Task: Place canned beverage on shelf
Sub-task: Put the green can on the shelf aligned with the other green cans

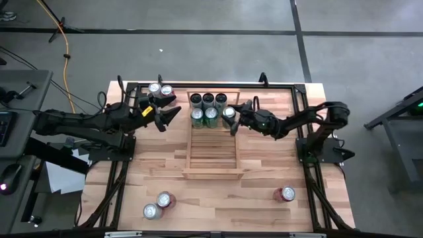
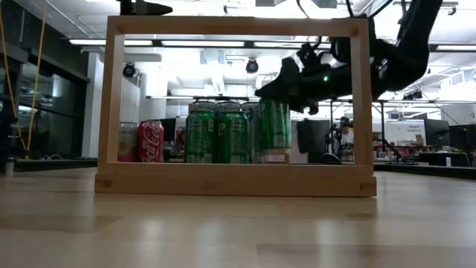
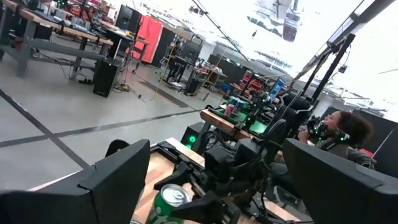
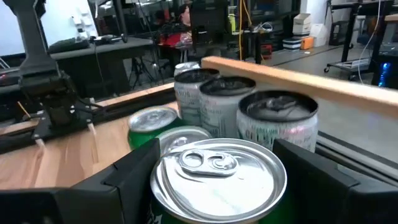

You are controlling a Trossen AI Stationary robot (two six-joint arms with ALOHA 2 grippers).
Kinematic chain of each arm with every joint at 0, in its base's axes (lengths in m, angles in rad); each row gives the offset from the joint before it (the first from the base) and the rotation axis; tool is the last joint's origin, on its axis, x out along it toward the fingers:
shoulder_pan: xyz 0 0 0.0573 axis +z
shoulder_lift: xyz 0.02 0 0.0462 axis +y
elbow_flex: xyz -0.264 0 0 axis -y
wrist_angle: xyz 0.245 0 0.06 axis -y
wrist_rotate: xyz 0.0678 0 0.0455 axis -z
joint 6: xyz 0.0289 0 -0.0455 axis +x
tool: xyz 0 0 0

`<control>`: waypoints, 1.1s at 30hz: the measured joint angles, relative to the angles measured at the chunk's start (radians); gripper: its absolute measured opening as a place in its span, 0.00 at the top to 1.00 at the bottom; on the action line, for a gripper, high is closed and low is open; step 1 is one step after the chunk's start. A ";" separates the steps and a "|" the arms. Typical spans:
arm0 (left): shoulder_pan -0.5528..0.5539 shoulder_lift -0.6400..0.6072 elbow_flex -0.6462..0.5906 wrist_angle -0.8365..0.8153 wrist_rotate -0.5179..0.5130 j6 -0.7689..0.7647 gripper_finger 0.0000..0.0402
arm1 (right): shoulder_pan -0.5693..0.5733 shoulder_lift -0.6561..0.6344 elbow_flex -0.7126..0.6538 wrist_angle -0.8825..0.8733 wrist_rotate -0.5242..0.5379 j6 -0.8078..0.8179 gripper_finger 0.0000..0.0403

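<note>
The light-wood slatted shelf (image 1: 211, 149) lies mid-table, with several green cans (image 1: 208, 100) standing on their bases at its far end. My right gripper (image 1: 229, 116) reaches in from the table's right and is shut on one more green can (image 4: 217, 174), at the right end of the nearer row. In the low view this can (image 2: 275, 126) sits slightly higher than its neighbours. My left gripper (image 1: 173, 106) hovers open left of the shelf, above the table, with nothing between its fingers (image 3: 118, 180). My right gripper pinches the green can's side wall just below the rim (image 4: 149, 186) between its two fingers (image 4: 127, 177), one on each side. The fingers come in about level from the table's right. The can stands upright, its pull-tab top up; whether its base touches the slats I cannot tell.
Two cans (image 1: 160, 89) stand at the far left, by my left gripper. Two more cans (image 1: 159, 204) lie near the front left edge and a red one (image 1: 285, 194) at the front right. The shelf's near half (image 1: 211, 158) holds no cans.
</note>
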 joint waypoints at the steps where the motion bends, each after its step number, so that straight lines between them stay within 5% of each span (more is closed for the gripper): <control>1: 0.000 0.000 0.000 0.000 0.000 0.000 0.11 | -0.002 0.020 0.000 0.019 0.000 0.000 0.31; 15: 0.000 0.000 0.000 0.003 -0.006 0.037 0.11 | -0.043 0.157 0.041 0.086 0.016 0.042 0.31; 33: 0.001 0.000 0.000 0.004 -0.007 0.025 0.11 | -0.053 0.173 0.179 -0.095 0.009 0.000 0.24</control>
